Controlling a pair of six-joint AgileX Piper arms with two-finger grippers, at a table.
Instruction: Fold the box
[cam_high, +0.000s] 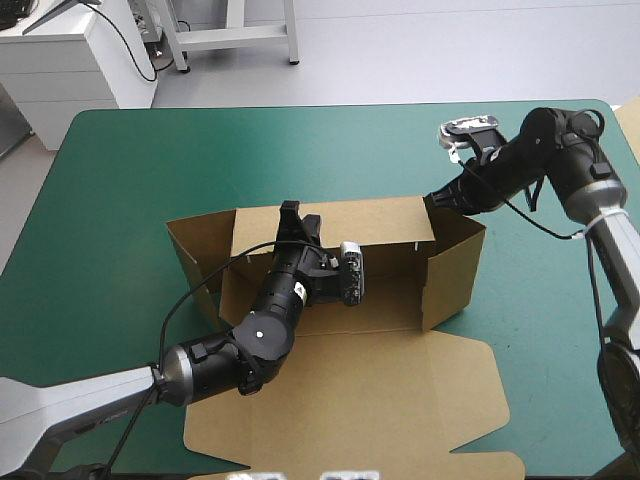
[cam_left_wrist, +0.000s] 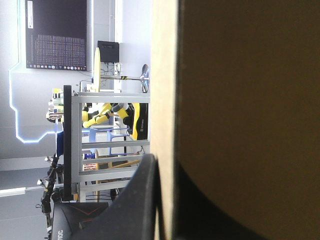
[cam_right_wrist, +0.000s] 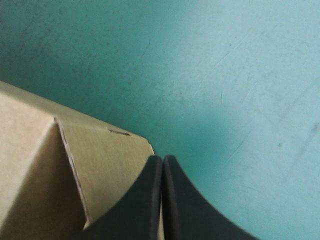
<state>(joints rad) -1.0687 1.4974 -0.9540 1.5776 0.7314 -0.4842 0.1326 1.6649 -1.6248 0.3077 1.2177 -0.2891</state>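
Shows a table (cam_high: 120, 180) under a teal-green cover (cam_high: 540, 330), filling most of the frame, far edge near the top. Carries a brown box (cam_high: 400, 390) at centre: walls raised mid-frame, lid lying flat on the cover toward the bottom edge.

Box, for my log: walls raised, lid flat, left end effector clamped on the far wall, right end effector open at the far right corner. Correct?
No: the right end effector is shut, not open; the right wrist view shows its fingers meeting in a point by the box corner. The rest holds.
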